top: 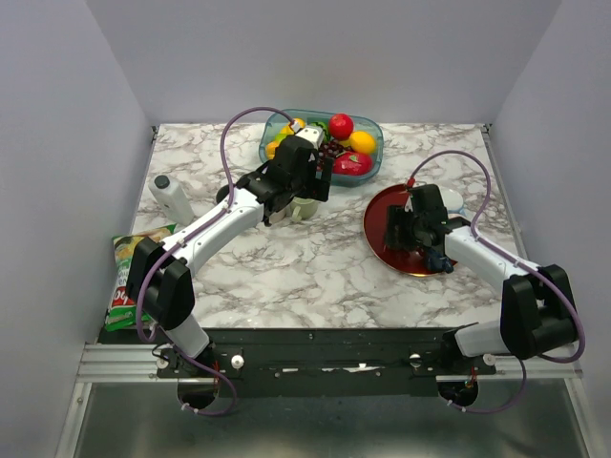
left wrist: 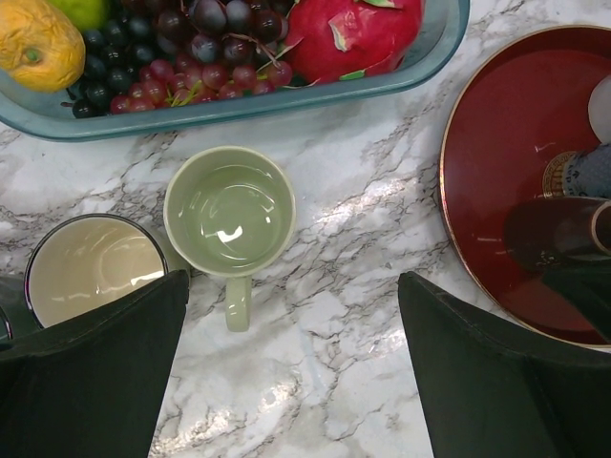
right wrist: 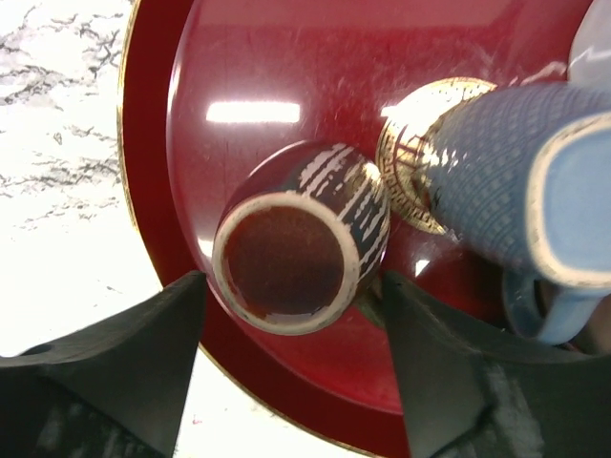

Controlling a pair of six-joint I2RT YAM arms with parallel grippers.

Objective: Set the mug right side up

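So, brown mug [right wrist: 286, 262]: on the plate [right wrist: 239, 86], centre of the right wrist view. It looks upside down, base toward the camera. I take it as the task mug, but I'm not certain.
Right gripper [right wrist: 291, 286]: jaws spread, one finger each side of the brown mug and close in. No firm clamp visible.
Done: approach and straddle, by my read.
Remaining: close on it, lift, rotate mouth-up, set it down on its base.
Blue mug [right wrist: 496, 172]: right of that frame, just beside the brown mug. It may crowd the turn.
Green mug [left wrist: 229, 210]: centre of the left wrist view, mouth up on the table [left wrist: 363, 172]. Nothing to do there.
Left gripper [left wrist: 293, 286]: wide open and empty, above the green mug.
Cup [left wrist: 91, 267]: lower left of that view, mouth up.
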